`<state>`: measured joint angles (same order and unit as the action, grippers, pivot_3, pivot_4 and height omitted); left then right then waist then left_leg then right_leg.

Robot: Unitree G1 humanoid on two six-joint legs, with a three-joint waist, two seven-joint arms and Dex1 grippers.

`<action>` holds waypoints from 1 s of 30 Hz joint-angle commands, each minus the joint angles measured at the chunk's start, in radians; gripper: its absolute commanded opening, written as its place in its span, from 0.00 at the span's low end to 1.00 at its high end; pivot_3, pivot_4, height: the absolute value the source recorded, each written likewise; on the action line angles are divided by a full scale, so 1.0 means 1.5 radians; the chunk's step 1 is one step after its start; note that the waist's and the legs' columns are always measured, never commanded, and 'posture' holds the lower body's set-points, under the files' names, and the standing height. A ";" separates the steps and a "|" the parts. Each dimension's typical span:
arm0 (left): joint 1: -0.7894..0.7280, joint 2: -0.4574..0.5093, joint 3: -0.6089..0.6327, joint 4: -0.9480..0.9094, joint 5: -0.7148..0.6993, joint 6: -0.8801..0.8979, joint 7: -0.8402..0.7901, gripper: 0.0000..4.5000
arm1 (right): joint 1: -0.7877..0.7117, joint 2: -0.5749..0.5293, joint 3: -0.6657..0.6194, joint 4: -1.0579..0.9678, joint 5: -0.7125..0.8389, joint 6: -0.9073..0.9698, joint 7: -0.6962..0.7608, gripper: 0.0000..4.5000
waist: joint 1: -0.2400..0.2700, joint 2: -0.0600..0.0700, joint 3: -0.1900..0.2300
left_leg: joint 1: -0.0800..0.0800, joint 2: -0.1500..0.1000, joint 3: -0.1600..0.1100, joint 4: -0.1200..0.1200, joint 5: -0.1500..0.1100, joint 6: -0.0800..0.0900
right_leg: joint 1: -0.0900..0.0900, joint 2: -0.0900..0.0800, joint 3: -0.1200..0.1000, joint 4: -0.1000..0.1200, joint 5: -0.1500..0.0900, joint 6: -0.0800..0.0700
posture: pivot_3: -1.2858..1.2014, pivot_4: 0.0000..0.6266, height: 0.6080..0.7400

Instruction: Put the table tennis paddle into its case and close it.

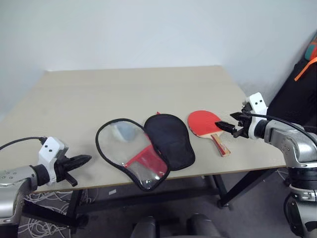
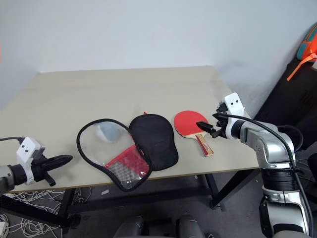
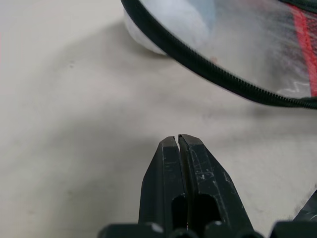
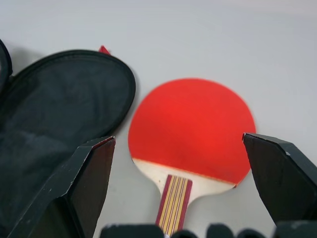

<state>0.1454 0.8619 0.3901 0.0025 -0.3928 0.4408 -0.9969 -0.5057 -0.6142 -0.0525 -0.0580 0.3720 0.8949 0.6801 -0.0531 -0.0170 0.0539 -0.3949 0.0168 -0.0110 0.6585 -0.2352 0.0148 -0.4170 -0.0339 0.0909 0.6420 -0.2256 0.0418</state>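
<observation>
Left claw (image 1: 81,160) closed, empty, at near desk (image 1: 148,84) edge. Case (image 1: 148,148) lies unzipped flat. Right claw (image 1: 229,127) wide open over table tennis paddle (image 1: 204,122), beside case. Risk: flat paddle slides, or claw pinches only the handle.

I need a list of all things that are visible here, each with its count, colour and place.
table: one, beige, under everything.
case: one, lying open at the table's near middle; black lined half beside a clear panel half with black rim and a red part.
grey-white lump: one, seen through the clear panel, far end.
table tennis paddle: one, red face, striped light-wood handle, flat on the table, right of the case.
black and orange thing: one, right edge, off the table.
left pincer: black, shut, near the table's front left edge.
right pincer: black, open, at the paddle's handle side.
</observation>
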 commanded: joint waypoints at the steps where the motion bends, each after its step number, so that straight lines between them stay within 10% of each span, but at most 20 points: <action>1: -0.007 -0.001 0.016 -0.019 -0.008 -0.007 0.011 0.00 | 0.002 0.008 -0.002 -0.024 0.014 -0.033 0.016 0.99 | 0.000 0.000 0.000 | 0.000 0.000 0.000 0.000 0.000 0.000 | 0.000 0.000 0.000 0.000 0.000 0.000 | 0.52 0.00 0.99; 30: -0.141 -0.019 0.005 0.012 -0.023 -0.020 0.060 0.00 | 0.016 -0.046 -0.076 -0.025 0.021 0.007 -0.038 0.99 | 0.000 0.000 0.000 | 0.000 0.000 0.000 0.000 0.000 0.000 | 0.000 0.000 0.000 0.000 0.000 0.000 | 0.52 0.00 0.99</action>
<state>-0.0450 0.8256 0.3774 0.0731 -0.4073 0.4089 -0.9225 -0.4498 -0.6596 -0.1468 -0.0881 0.3884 0.9169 0.6082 -0.0533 -0.0176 0.0536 -0.3947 0.0169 -0.0107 0.6590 -0.2351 0.0149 -0.4165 -0.0331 0.0911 0.6423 -0.2250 0.0424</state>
